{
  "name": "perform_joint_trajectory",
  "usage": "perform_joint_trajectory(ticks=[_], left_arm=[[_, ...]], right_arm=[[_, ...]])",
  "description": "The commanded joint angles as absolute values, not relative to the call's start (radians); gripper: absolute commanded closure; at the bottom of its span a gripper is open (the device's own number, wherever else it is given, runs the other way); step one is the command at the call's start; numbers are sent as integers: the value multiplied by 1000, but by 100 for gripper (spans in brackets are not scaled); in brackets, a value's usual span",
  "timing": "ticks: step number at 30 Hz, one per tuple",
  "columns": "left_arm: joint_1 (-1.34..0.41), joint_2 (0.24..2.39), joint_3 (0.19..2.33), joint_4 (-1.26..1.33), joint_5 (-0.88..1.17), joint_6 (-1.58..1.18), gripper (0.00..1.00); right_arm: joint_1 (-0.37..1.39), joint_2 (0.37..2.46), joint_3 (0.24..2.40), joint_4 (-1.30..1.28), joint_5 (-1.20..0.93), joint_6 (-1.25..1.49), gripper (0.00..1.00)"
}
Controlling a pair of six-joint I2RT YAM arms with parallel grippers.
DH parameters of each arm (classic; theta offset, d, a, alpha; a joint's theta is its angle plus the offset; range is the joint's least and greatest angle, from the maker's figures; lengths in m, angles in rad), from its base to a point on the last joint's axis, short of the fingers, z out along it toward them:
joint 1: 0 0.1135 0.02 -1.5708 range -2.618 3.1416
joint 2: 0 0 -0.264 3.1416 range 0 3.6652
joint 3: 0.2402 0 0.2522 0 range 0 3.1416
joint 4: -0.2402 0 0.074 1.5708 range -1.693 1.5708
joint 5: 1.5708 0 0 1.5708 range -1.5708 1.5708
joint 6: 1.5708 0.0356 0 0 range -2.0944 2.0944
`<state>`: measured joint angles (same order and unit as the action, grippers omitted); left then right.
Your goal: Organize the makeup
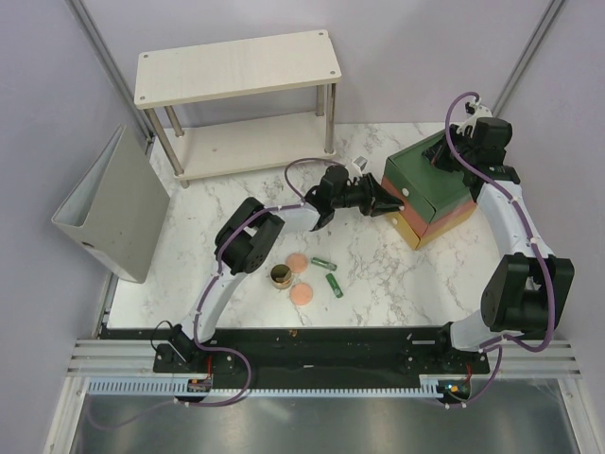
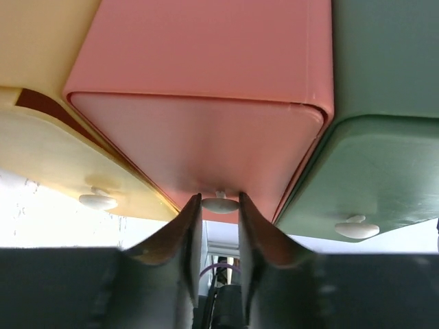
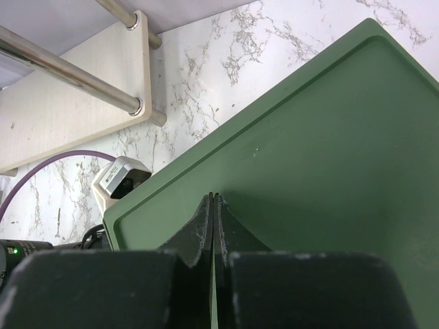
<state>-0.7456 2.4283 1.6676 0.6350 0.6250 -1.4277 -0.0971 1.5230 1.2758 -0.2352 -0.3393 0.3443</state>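
While the makeup (image 1: pixel 302 294) lies lower centre on the desk (image 1: pixel 378 274), left hand (image 2: pixel 219 199) straddles the pink drawer's (image 2: pixel 206 103) white knob (image 2: pixel 219 205), grip unclear; right hand (image 3: pixel 214 200) clenched empty over the drawer box (image 3: pixel 309 157).

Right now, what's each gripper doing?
Left gripper: open, straddling the knob of the red drawer.
Right gripper: closed, empty, on the green box top.

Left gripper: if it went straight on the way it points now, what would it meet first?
The white knob of the pink drawer. It sits between the left gripper's fingertips, with the drawer front right behind it. Whether the fingers touch the knob is unclear.
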Motion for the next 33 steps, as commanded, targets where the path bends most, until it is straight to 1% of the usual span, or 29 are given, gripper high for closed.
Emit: perform_joint_trajectory(ticks=[1,4,8,14,18,19,20,21,22,24,27,33], left_arm=[[-765,2444,1710,638,614,-1454,83],[-764,2434,1692,638,624,-1445,98],[-755,2379,1603,647,634,-1424,98],[-726,2272,1447,637,643,-1316,98],[-721,2230,1407,627,653,-1278,97],[-722,2232,1413,621,663,-1273,93],[-723,2235,1422,617,661,-1284,85],[-723,2240,1427,618,657,-1293,69],[-723,2247,1433,618,654,-1301,62],[-723,2256,1447,647,635,-1327,52],[-721,2282,1463,692,617,-1397,47],[-733,2333,1497,804,549,-1523,45]], right_arm=[[-86,1600,1187,-552,-305,302,100],[-84,1601,1187,-552,-305,302,100],[-84,1603,1186,-554,-307,302,100],[-86,1605,1186,-551,-307,304,100],[-84,1609,1186,-549,-307,302,100],[-84,1609,1186,-551,-308,302,100],[-86,1611,1184,-551,-311,304,100],[-84,1612,1187,-552,-311,304,100],[-84,1614,1187,-551,-311,304,100],[-84,1615,1190,-552,-314,305,100],[-86,1618,1192,-551,-316,304,100],[-84,1620,1190,-551,-314,304,100]])
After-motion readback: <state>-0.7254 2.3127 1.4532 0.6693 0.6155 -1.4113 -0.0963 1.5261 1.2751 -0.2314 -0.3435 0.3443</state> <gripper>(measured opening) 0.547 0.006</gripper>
